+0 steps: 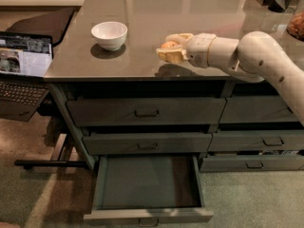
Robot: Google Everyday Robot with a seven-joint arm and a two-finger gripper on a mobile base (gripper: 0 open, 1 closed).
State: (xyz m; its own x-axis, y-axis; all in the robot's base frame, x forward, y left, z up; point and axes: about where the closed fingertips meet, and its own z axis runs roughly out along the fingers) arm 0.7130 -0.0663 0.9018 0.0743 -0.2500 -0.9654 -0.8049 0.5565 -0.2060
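The white arm (268, 56) is stretching in from the right side of the scene, its forearm lying nearly level and its wrist (211, 49) pointing left. The gripper (167, 49) is hovering near mid-scene, slightly toward the far side, its yellowish fingers (172, 56) pinching a small orange object (168, 45).

smooth white rounded arm (259, 51), tan gripper (171, 50) over countertop (142, 13).
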